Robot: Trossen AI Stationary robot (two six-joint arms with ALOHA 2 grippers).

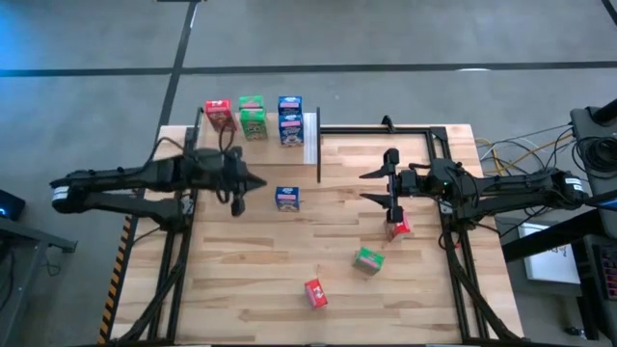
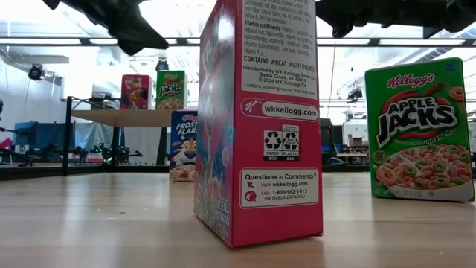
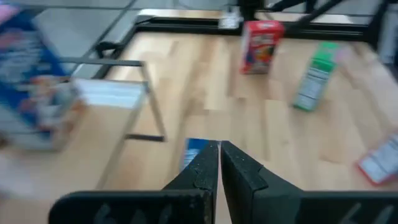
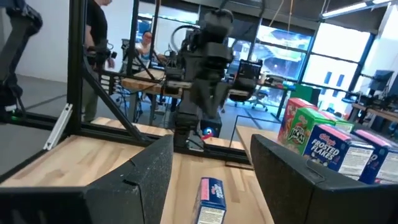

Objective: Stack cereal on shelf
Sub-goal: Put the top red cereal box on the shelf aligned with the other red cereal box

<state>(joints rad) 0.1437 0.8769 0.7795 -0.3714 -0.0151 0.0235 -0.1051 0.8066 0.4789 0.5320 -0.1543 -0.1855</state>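
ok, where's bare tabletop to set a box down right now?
Free: the near-left tabletop, left of the red box, and the far-right corner beyond the right gripper. Crowded: the shelf and around the green box.

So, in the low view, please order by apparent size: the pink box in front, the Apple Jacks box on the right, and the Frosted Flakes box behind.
1. Pink box, largest.
2. Apple Jacks box.
3. Frosted Flakes box, smallest.

This is apparent size only: the pink box stands nearest the camera, so true sizes may be alike.
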